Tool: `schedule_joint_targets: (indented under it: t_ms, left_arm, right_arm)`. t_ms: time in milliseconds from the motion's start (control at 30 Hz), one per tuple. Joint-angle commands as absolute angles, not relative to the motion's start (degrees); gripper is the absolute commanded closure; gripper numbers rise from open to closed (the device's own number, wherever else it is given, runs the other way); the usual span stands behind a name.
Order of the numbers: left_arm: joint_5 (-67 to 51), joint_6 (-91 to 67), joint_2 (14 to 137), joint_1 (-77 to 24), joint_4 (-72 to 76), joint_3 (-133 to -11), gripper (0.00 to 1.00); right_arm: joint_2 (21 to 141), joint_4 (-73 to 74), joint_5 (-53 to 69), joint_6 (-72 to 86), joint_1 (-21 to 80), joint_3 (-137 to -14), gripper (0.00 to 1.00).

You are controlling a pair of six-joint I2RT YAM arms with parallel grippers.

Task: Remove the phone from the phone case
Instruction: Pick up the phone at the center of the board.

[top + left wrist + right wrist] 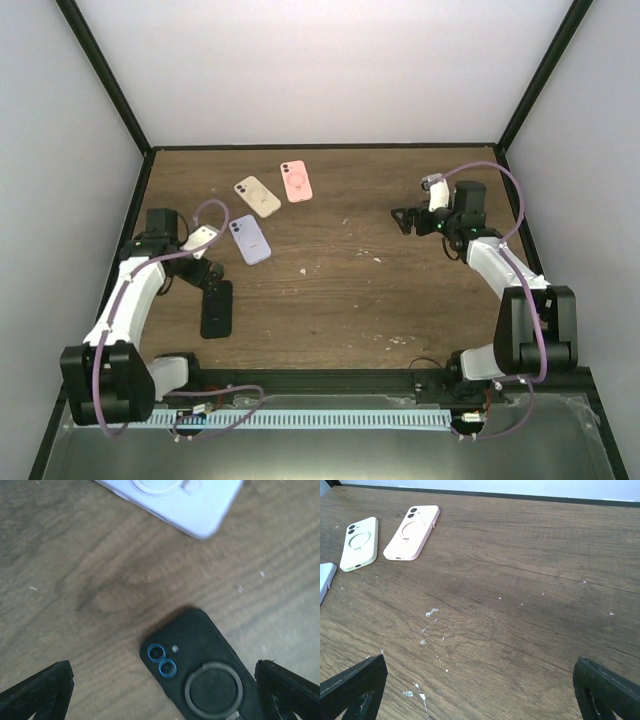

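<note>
A black phone case (216, 309) with a ring on its back lies face down near the table's left front. The blue lens rings of the phone inside show through the case (210, 675) in the left wrist view. My left gripper (190, 278) hovers just above and behind the case's camera end. Its jaws (165, 690) stand wide apart and hold nothing. My right gripper (403, 220) is far off on the right side. It is open (480, 690) over bare wood, with nothing between its fingers.
Three more cased phones lie face down at the back left: a lilac one (249, 239) close behind the black case, a cream one (257, 196) and a pink one (296, 181). White specks dot the wooden table (400, 300). Black-framed walls enclose it.
</note>
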State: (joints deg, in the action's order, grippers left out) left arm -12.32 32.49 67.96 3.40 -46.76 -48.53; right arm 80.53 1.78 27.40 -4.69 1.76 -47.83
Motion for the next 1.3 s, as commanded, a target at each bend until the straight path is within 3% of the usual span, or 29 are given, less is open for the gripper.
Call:
schedule_joint_targets:
  t_ms: [0,767,1033,1267]
  left_arm:
    - [-12.73,44.24,62.59,2.62,-58.53,-47.91,0.00]
    - [14.40,36.75,60.78,-29.42,-46.94,-31.87,0.00]
    - [21.94,37.28,61.45,-28.11,-43.85,-28.30,0.00]
    - [18.85,44.75,60.07,-13.44,-40.77,-27.36,0.00]
  right_arm:
    - [81.38,2.35,28.75,-4.87,2.28,-47.94,0.00]
    - [85.08,5.54,30.12,-5.11,2.29,-49.23,0.00]
    - [85.78,5.67,29.82,-5.00,2.28,-49.37,0.00]
    - [85.79,5.70,29.36,-4.97,2.29,-49.48,0.00]
